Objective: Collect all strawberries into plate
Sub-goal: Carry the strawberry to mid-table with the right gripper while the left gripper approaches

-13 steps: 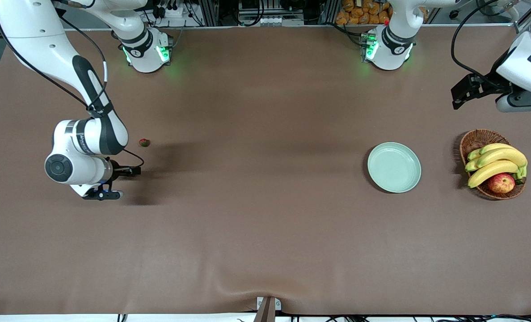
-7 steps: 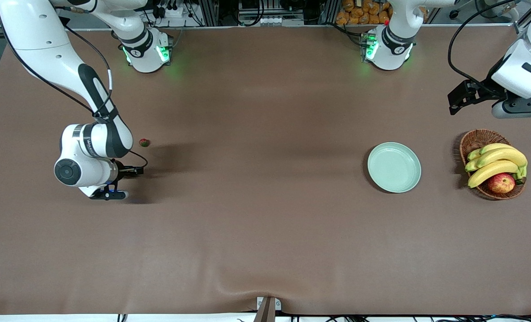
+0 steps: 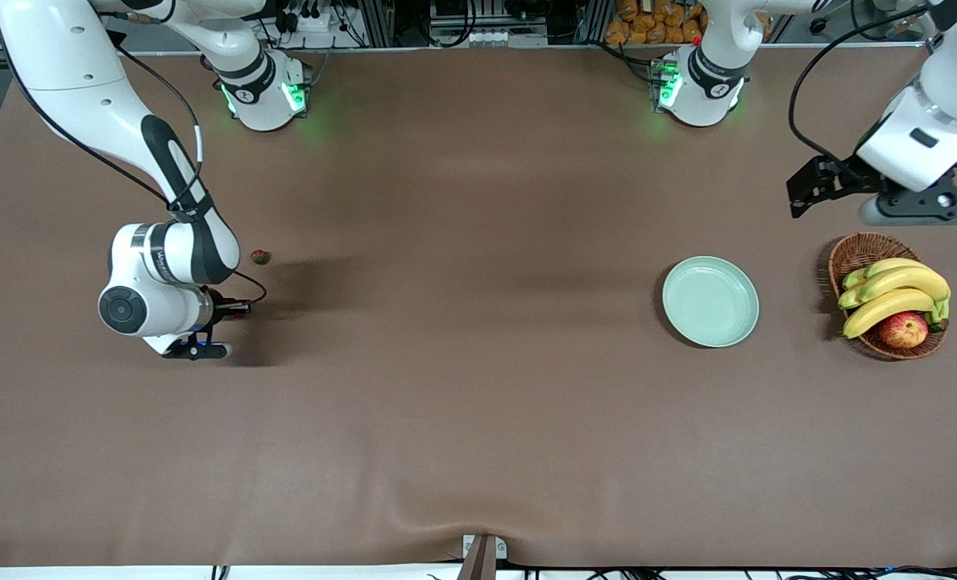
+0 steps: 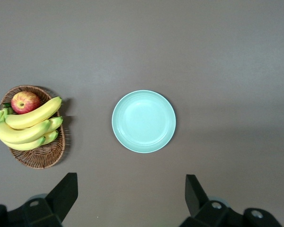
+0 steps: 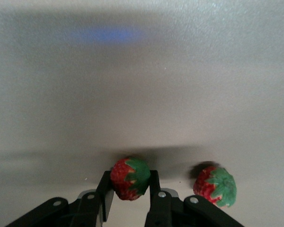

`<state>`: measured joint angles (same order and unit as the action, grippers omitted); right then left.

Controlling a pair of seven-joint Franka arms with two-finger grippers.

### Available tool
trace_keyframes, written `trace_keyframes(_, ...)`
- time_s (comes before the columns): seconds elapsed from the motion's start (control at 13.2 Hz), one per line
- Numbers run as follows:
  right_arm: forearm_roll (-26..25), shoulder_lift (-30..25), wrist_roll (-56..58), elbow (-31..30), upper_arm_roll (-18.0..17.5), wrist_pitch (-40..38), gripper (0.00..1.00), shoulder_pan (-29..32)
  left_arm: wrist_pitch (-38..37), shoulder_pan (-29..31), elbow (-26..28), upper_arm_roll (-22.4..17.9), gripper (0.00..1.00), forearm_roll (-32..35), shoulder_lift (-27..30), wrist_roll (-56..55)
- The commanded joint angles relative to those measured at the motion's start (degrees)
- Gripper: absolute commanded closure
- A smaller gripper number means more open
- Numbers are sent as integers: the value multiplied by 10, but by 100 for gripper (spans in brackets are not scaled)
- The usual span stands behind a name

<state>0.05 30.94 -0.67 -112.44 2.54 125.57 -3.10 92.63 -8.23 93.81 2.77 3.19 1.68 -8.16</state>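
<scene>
Only the right wrist view shows the right gripper (image 5: pixel 129 195) pinching a strawberry (image 5: pixel 129 178) near the bench's right-arm end, while the left gripper (image 4: pixel 131 198), jaws spread, hangs over the bench beside the empty plate (image 4: pixel 144 121).

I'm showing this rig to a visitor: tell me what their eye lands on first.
Most striking is the right gripper, low at the right arm's end of the table, shut on a strawberry with a second strawberry lying beside it. Toward the left arm's end sit the empty mint-green plate and the wicker basket of bananas and an apple. The left gripper hangs open above them.
</scene>
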Motion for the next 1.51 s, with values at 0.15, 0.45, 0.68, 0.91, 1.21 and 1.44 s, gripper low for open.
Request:
trace_keyframes(0.15, 91, -8, -6, 63, -20, 5, 100, -34, 15, -10, 3, 0, 0, -5, -11, -9)
trace_keyframes(0.45, 264, 1, -6, 103, -19, 9, 100, -147, 24, -11, 3, 11, 0, -5, -23, -10)
trace_keyframes(0.68, 338, 46, -13, 142, -18, 78, 100, -246, 32, -11, 3, 13, 0, -5, -31, -10)
trace_keyframes(0.91, 414, 80, -59, 171, -15, 126, 99, -326, 36, -15, 5, 21, 0, -5, -40, -26)
trace_keyframes(1.21, 435, 106, -126, 213, -11, 128, 95, -393, 37, -18, 12, 28, 0, -6, -42, -34)
trace_keyframes(1.44, 442, 133, -169, 246, -11, 136, 88, -428, 53, -18, 22, 31, 0, -17, -49, -35)
